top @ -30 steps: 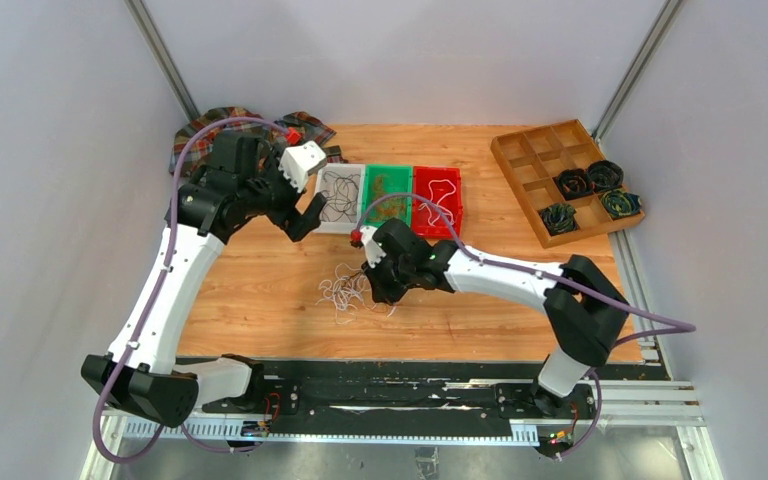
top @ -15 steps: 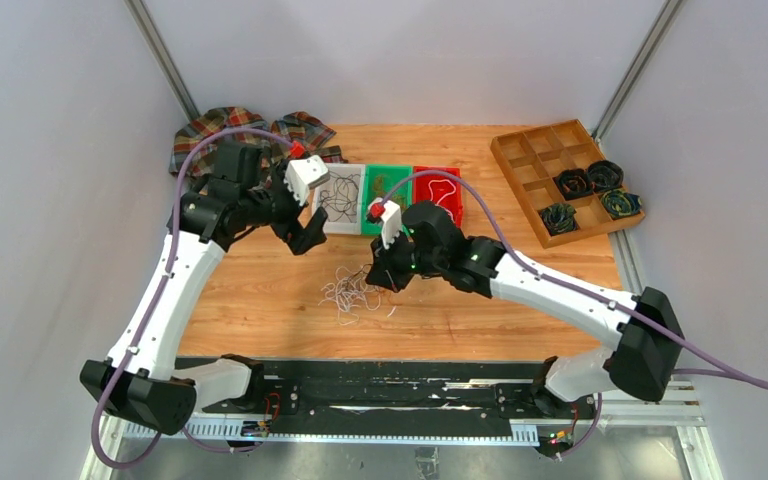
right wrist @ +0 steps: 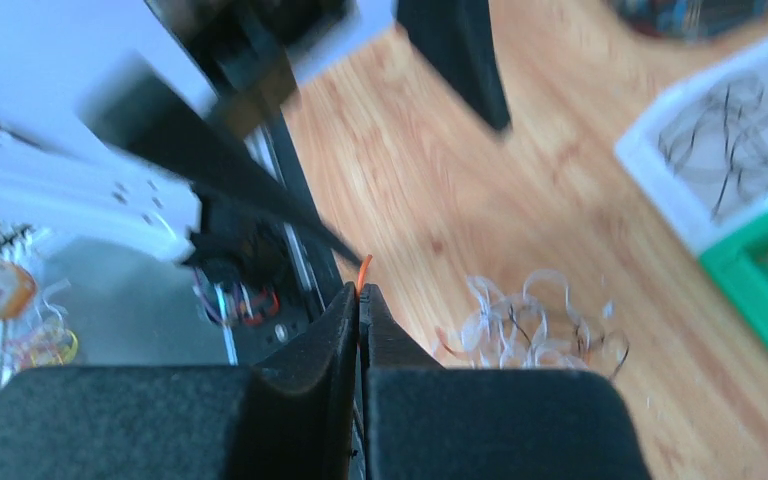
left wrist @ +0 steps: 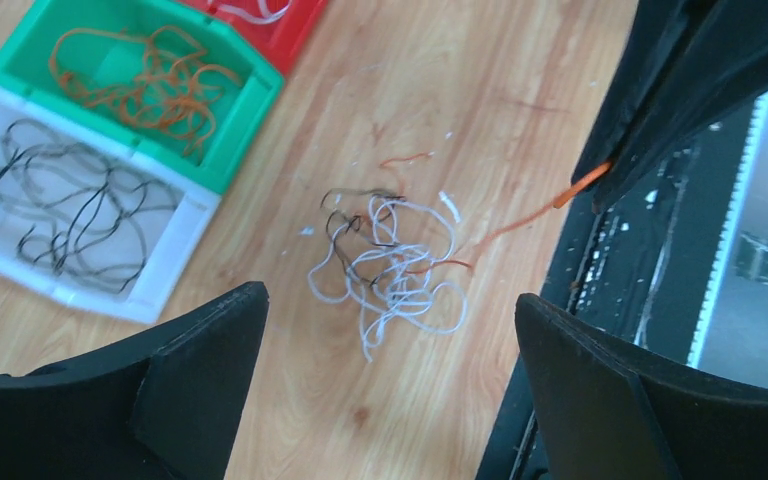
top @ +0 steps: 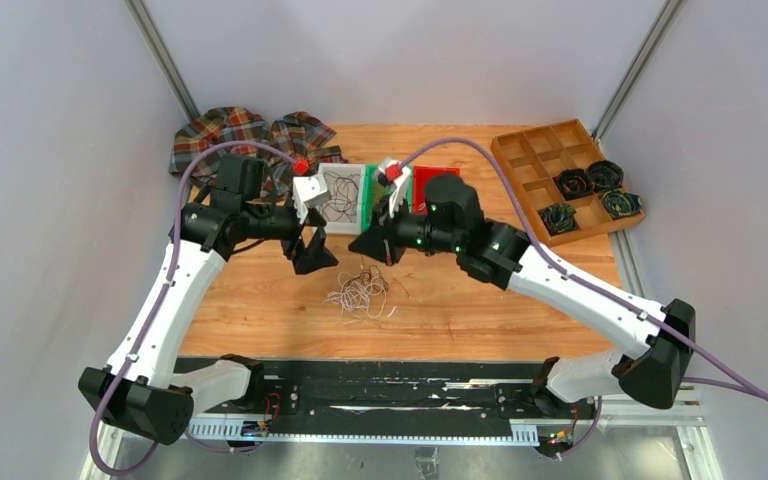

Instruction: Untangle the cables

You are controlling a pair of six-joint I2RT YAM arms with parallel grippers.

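Observation:
The cables lie as a small tangle of white, black and orange strands on the wooden table, also seen in the left wrist view and the right wrist view. My right gripper is shut on an orange cable that stretches from its tips down to the tangle. My left gripper is open and empty, just left of and above the tangle.
A white bin with black cables, a green bin with orange cables and a red bin stand behind the tangle. A wooden tray with dark coils is at the back right. A plaid cloth lies at the back left.
My right gripper has risen and moved back towards the bins, drawing the orange cable out of the tangle. My left gripper has moved forward and right, closer to the tangle.

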